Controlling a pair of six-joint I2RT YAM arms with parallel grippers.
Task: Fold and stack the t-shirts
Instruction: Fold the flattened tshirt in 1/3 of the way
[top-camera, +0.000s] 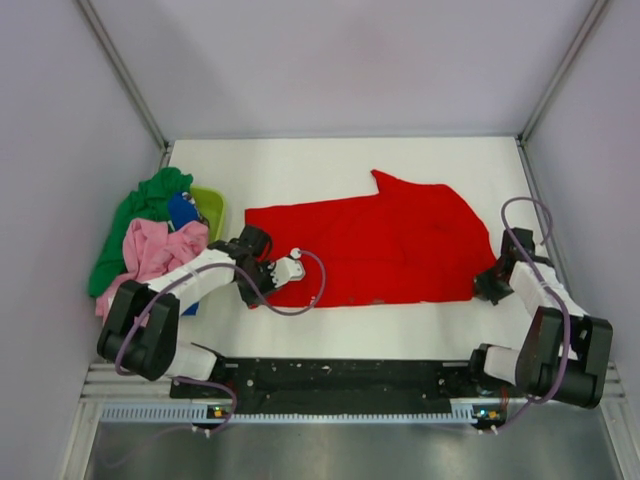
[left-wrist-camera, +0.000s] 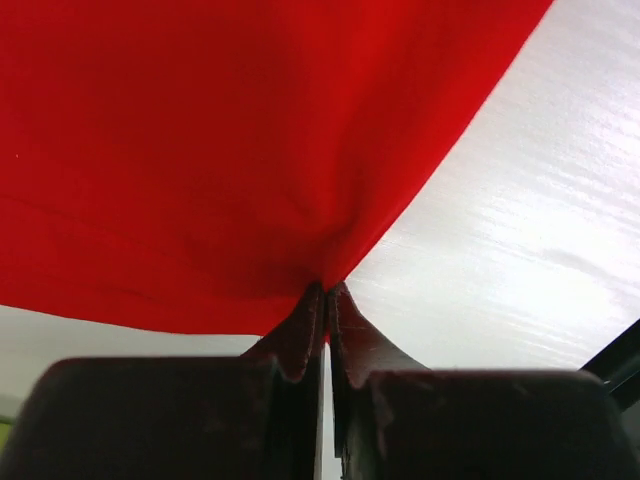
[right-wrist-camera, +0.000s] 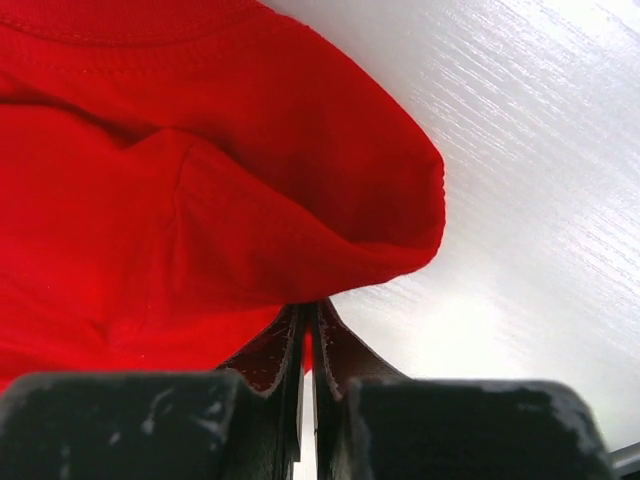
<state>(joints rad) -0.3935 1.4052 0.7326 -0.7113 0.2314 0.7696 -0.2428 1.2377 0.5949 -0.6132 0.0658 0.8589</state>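
- From overhead I see even, bright, soft light; the white table (top-camera: 400, 160) shows only faint shadows beside the arms (top-camera: 190, 275).
- In both wrist views the table glares white and streaky.
- My near fingers (left-wrist-camera: 150, 420) are dark and blurred; the red t-shirt (left-wrist-camera: 200, 150) is saturated, nearly textureless.

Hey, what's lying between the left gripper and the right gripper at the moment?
The red t-shirt, spread out flat, fills that stretch, as the top view shows. The left gripper and right gripper each pinch an edge of it.
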